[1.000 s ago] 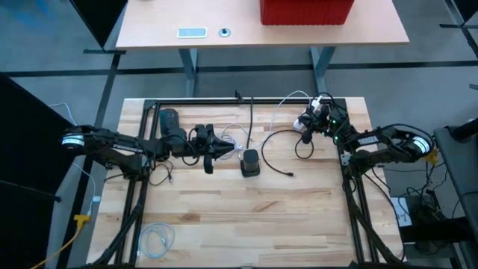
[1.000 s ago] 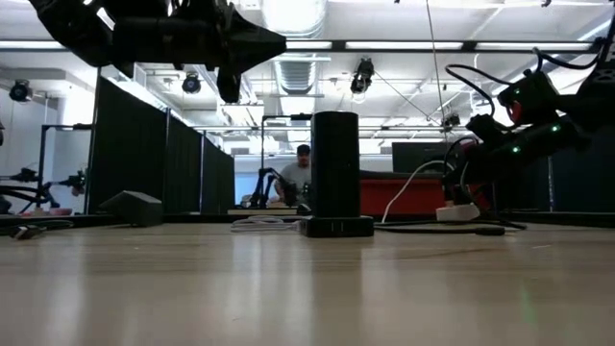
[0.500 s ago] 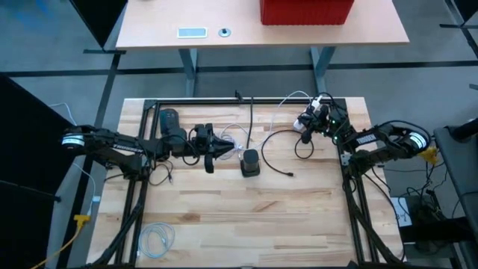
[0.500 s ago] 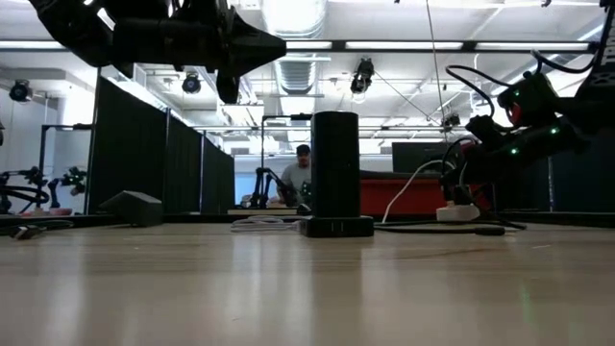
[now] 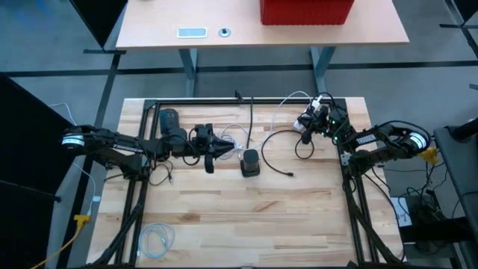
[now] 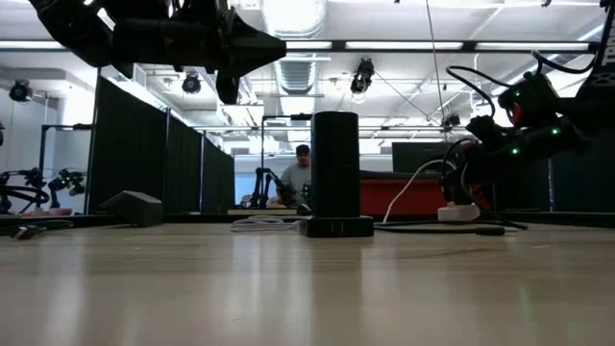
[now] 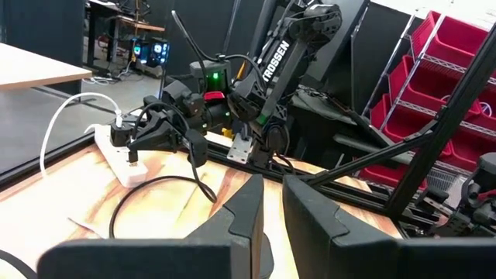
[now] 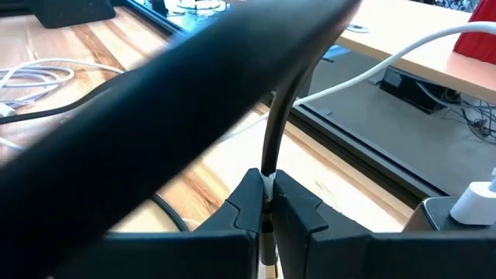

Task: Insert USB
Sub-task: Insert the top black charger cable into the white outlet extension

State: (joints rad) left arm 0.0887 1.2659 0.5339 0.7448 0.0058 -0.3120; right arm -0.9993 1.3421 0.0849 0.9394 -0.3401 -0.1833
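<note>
A black tower (image 5: 250, 161) stands upright on its base (image 6: 336, 228) mid-table. My left gripper (image 5: 228, 150) hovers just left of it and above the table. Its fingers (image 7: 273, 221) point level, shut to a thin slit, with nothing seen between them. At the far right, my right gripper (image 5: 305, 125) is shut on a black cable (image 5: 278, 136), over a white power strip (image 7: 124, 167). The cable loops across the wood and its free end (image 5: 290, 174) lies on the table right of the tower. My right gripper pinches the black cable (image 8: 269, 167) between its two fingertips, where a pale band (image 8: 268, 186) circles the cable. The fingers (image 7: 133, 149) slant down over the power strip. From the hold, the cable drops slack into a loop (image 7: 159, 186) that lies on the table.
A white plug with a white cord (image 7: 62, 116) sits in the power strip. White cable coils lie behind the tower (image 5: 237, 137) and at the near left corner (image 5: 158, 237). A black frame rail (image 5: 246, 101) runs along the far edge. A person (image 6: 303, 173) sits in the room beyond.
</note>
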